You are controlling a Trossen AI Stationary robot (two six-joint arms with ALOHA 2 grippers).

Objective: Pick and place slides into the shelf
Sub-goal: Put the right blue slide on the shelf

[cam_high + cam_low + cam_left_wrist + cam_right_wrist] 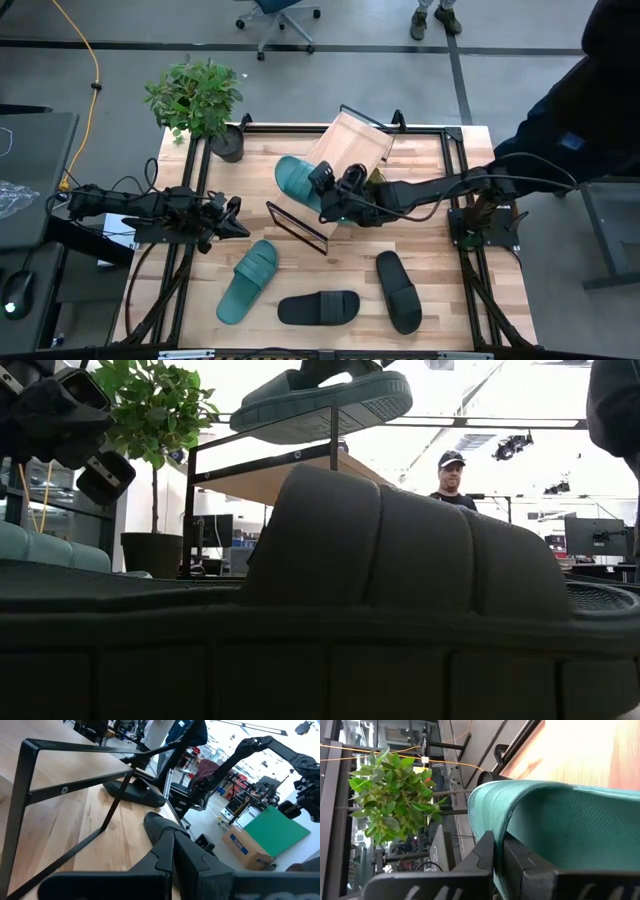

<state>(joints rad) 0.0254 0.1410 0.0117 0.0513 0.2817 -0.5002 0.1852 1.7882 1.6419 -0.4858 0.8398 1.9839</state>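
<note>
Overhanging shelf (352, 143) edge: teal slide (297, 180)

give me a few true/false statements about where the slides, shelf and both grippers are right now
1. The right gripper is shut on a teal slide at the shelf. True.
2. Both black slides are already on the shelf. False: the two black slides lie on the table, in front of the shelf.
3. The left gripper holds the second teal slide. False: its jaws are shut on nothing, and that teal slide lies on the table.
4. A potted plant stands at the table's far left corner. True.
</note>
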